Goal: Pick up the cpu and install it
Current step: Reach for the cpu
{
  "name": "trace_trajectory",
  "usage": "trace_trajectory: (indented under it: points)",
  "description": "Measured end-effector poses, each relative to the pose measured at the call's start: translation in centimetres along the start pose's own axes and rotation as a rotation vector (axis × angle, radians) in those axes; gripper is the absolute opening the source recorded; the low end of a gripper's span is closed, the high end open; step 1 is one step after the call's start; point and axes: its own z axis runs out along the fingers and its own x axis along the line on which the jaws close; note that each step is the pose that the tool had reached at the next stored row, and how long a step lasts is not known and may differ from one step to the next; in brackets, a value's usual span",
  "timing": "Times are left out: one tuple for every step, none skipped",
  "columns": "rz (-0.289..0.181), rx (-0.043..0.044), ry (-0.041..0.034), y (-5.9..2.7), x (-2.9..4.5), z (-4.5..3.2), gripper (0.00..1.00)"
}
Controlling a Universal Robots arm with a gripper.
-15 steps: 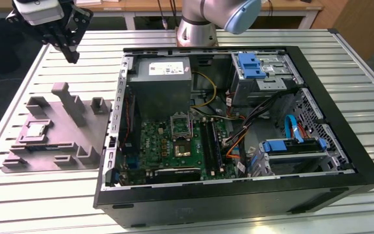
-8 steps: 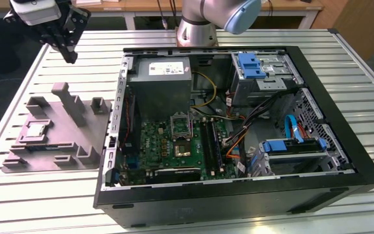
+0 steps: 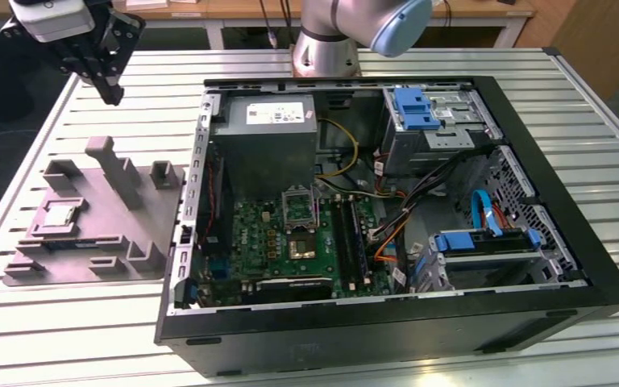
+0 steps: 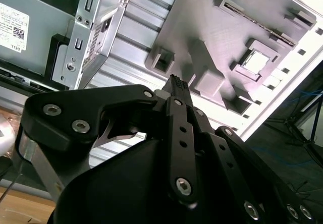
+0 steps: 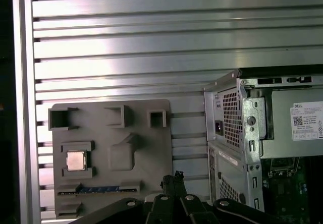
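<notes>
Black linkage gripper [image 4: 174, 80], fingers drawn together on nothing, hanging high over the table and well apart from the chip. Next out: grey moulded fixture plate [image 5: 151, 148], its pockets evidently shaped to keep parts square for lifting. The cpu [image 5: 76, 160], a small silvery square chip, lies flat in one such pocket. Beneath: silver slatted aluminium table [image 5: 151, 32]. Farthest: black open computer case [image 3: 551, 169] laid on its side, presumably so the green motherboard [image 3: 267, 234] faces up. Inside, a grey metal box [image 3: 267, 153] bears a white printed label [image 5: 306, 120] with a code square.
</notes>
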Motion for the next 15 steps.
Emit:
trace_trajectory:
  points:
    - [0.0,0.0,0.0,-0.01,0.1,0.0,0.11]
    - [0.0,0.0,0.0,-0.02,0.26,0.0,0.11]
    - [0.0,0.0,0.0,-0.03,0.39,-0.01,0.11]
    - [0.0,0.0,0.0,-0.04,0.54,-0.01,0.11]
    - [0.0,0.0,0.0,-0.06,0.73,-0.01,0.11]
    - [0.0,-0.0003,0.0002,-0.07,0.96,-0.02,0.11]
    - [0.0,-0.0012,0.001,-0.09,1.14,-0.03,0.11]
    - [0.0,-0.0034,0.0051,-0.1,1.31,-0.03,0.11]
    - [0.001,-0.0054,0.0097,-0.11,1.45,-0.04,0.11]
    - [0.001,-0.0069,0.0129,-0.12,1.6,-0.04,0.11]
    - [0.001,-0.0078,0.0149,-0.13,1.73,-0.04,0.11]
    - [0.001,-0.0079,0.0149,-0.14,1.85,-0.04,0.11]
    - [0.001,-0.008,0.0149,-0.15,1.97,-0.04,0.11]
    - [0.001,-0.008,0.015,-0.16,2.09,-0.04,0.11]
    - [0.001,-0.0081,0.0151,-0.17,2.27,-0.05,0.11]
